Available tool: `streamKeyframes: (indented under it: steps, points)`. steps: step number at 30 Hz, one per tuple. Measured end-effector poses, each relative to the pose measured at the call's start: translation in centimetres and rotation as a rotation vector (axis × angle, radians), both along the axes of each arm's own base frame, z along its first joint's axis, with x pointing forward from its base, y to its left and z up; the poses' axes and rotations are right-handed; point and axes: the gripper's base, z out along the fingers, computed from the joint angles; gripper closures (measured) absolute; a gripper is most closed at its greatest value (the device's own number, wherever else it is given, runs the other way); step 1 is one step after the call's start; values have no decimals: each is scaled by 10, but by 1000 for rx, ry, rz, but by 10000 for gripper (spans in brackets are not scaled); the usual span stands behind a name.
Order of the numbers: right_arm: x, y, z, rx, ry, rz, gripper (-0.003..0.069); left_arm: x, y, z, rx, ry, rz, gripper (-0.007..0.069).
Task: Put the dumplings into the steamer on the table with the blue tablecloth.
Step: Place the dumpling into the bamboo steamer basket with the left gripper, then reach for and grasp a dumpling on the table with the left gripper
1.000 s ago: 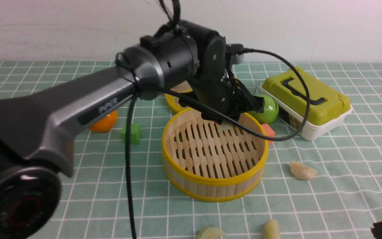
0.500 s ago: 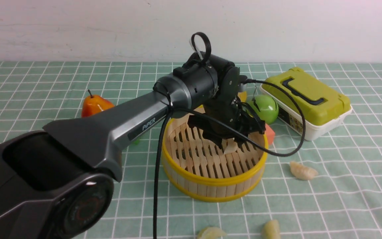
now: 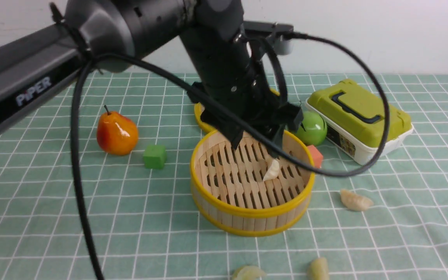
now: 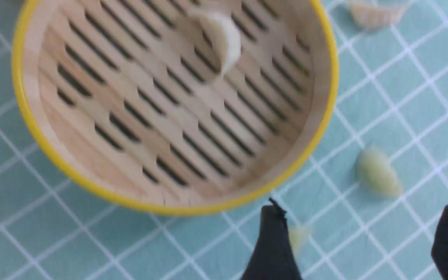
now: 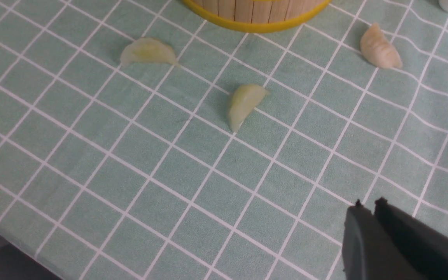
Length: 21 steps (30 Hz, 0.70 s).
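The steamer (image 3: 247, 213) stands open-topped in the middle of the surface (image 3: 53, 202), but the left hand (image 3: 255, 142), jaws wide, and its black cable (image 3: 340, 175) hang over the far rim, leaving the near and left sides free for entry. Inside, a white dumpling (image 3: 272, 170) takes the right of the floor; the other slats are bare. Beyond the steamer it is crowded: a woven lid (image 3: 200, 116), a green apple (image 3: 312, 127), an orange cube (image 3: 316, 155) just beside the wall and a green box (image 3: 358, 116) far right. A green cube (image 3: 154, 156) and a pear (image 3: 116, 133) stand close together on the left. A cream dumpling (image 3: 355, 200) on the right and a pale dumpling (image 3: 248, 273) and a greenish dumpling (image 3: 318, 269) at the near edge each have open cloth around them.
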Motion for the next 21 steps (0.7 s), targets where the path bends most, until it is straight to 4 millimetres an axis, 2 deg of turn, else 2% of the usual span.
streamKeyframes:
  steps: [3, 5, 6, 7, 11, 15, 20, 21]
  points:
    - [0, 0, 0, 3, 0, 1, 615, -18, 3, -38, 99, 89, -76, 118]
    - [0, 0, 0, 5, -1, 1, 614, -35, -4, -68, 157, 114, -182, 118]
    - [0, 0, 0, 5, -1, 1, 613, -37, -5, -70, 160, 113, -192, 118]
    - [0, 0, 0, 6, -2, 1, 610, -49, -14, -87, 184, 83, -281, 118]
    - [0, 1, 1, 9, -3, 1, 606, -61, -25, -106, 197, -4, -371, 123]
    - [0, 1, 1, 9, -3, 1, 606, -55, -32, -119, 185, -44, -373, 125]
    - [0, 1, 1, 9, -3, 1, 600, -52, -37, -153, 225, 33, -373, 148]
    - [0, 1, 1, 9, -3, 1, 600, -51, -38, -155, 227, 36, -373, 150]
